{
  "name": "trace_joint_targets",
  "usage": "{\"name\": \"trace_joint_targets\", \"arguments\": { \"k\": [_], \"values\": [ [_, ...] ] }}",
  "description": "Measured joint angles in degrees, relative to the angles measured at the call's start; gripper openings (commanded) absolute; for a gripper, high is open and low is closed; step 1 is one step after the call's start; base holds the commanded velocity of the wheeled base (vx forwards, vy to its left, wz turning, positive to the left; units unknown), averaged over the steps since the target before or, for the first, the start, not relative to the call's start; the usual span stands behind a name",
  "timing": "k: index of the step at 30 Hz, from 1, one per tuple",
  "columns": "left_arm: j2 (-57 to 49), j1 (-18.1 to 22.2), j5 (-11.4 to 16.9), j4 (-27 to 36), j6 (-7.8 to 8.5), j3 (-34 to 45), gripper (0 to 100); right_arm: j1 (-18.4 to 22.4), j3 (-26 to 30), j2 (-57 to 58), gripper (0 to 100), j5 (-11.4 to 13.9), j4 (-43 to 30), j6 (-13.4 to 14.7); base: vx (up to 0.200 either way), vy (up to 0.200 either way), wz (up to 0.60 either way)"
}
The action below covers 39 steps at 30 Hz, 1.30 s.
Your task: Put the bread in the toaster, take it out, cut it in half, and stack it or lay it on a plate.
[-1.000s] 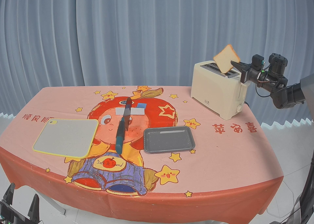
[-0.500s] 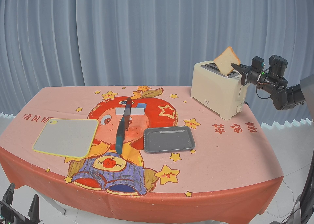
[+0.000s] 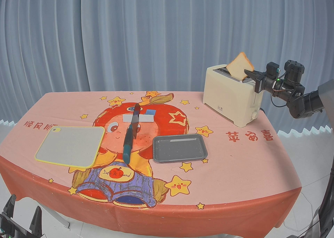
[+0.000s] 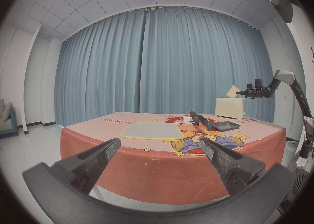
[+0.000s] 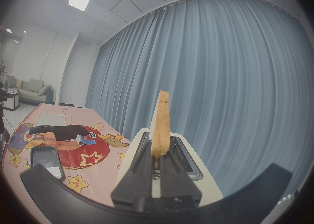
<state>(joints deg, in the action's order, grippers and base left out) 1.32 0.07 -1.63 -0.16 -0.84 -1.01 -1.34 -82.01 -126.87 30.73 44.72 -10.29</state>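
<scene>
Head view, bread: the square, tan-crusted slice of white bread (image 3: 239,65) stands tilted on a corner over the top slots of the boxy cream plastic toaster (image 3: 229,96), apparently angled so it can drop into a slot.
Head view, grip: the black right gripper (image 3: 251,74) sits at the toaster's top right edge, its fingers clamped on the slice's lower edge.
Head view, tools: well left of the toaster and nearer the robot lie the dark grey rectangular tray (image 3: 179,147), the teal-handled black knife (image 3: 129,138) and the yellow-rimmed grey cutting board (image 3: 69,146), probably set out for cutting and plating.
Head view, writing: there is a small dark mark on the toaster's front and red characters on the pink cartoon tablecloth (image 3: 243,165) just before it.
Left wrist view, idle arm: the black left gripper (image 4: 160,146) is well apart from the toaster, fingers spread wide and holding nothing.
Right wrist view, alignment: the slice is edge-on and in line with a slot. Whether its bottom has entered the slot cannot be told.
</scene>
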Motion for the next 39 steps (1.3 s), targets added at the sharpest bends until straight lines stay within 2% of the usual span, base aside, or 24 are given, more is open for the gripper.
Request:
{"name": "trace_joint_targets", "arguments": {
  "k": [39],
  "values": [
    [0.00,0.00,-0.02,0.00,0.05,0.00,100,-0.26,-1.10,-1.22,0,0.02,-0.02,-0.05,0.000,0.000,0.00]
  ]
}}
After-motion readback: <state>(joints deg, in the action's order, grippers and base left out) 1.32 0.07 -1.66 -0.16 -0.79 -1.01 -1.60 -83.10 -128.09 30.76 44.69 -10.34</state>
